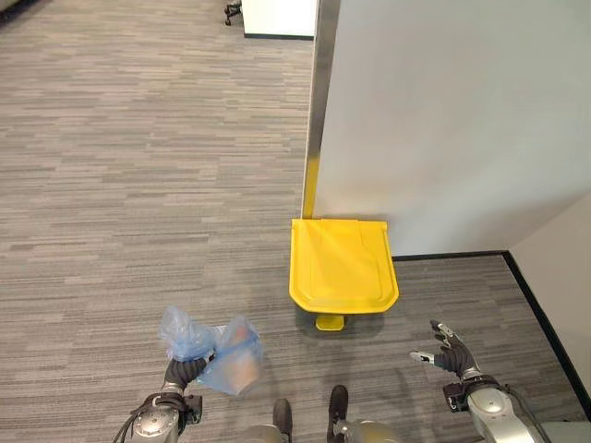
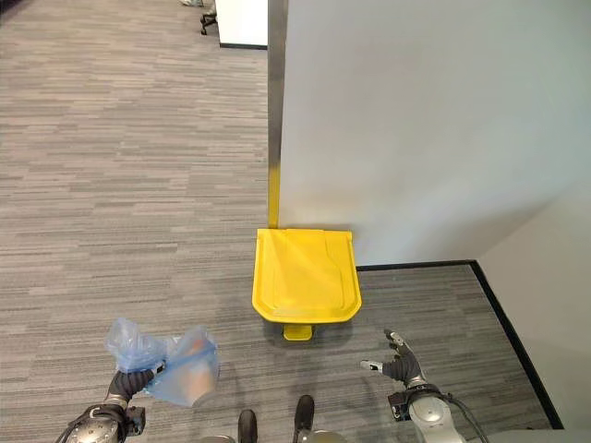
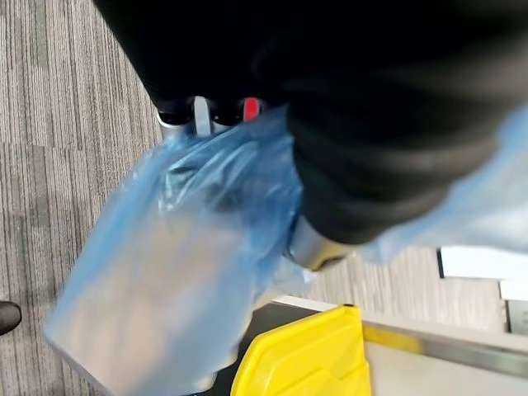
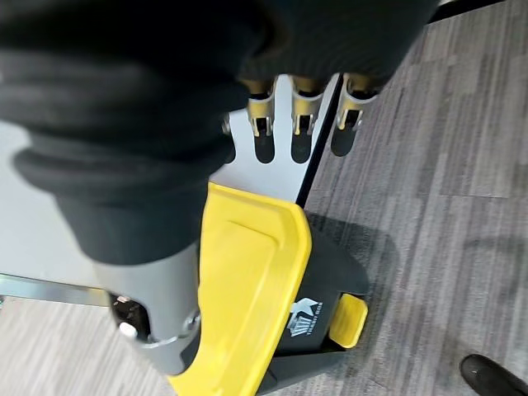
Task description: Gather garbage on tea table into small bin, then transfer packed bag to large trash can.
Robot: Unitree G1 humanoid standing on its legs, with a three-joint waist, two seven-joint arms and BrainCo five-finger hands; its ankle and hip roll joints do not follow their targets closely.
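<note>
The left hand (image 1: 182,371) grips the blue bag (image 1: 217,353), left of the can (image 1: 343,266). The right hand (image 1: 450,352) has spread fingers and holds nothing. The can's yellow lid is closed.

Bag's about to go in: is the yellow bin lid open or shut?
Shut. The yellow lid lies flat over the bin, with its foot pedal unpressed and no opening showing.

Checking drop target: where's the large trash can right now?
The yellow-lidded trash can stands ahead on the carpet, lid shut, backed against the white wall beside its metal edge strip.
</note>
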